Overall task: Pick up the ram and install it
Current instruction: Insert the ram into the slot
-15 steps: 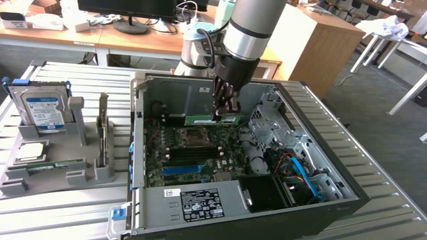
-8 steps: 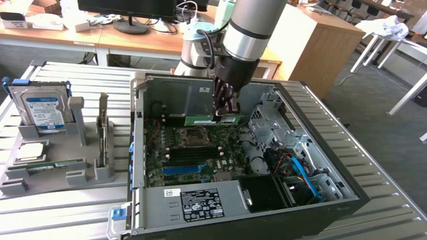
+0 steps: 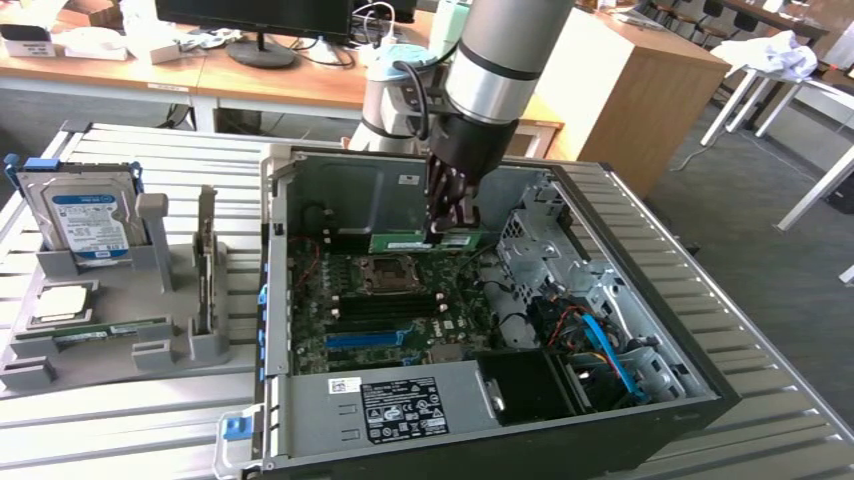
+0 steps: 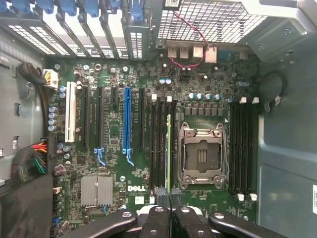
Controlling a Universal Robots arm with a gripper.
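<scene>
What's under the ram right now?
The black memory slots beside the empty CPU socket. The ram, edge-on in the shut tool, is held in the air above them, not touching them.

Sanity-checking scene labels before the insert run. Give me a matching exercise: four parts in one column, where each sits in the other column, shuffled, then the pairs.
Parts
1 ram
2 hard drive
3 expansion card
4 CPU socket

Places
A fixed on the motherboard
B upright in the grey holder, at the exterior view's left end
C held by the gripper, inside the open case
D on edge in the grey holder, on the side nearer the case

Pairs: 1-C, 2-B, 3-D, 4-A
</scene>
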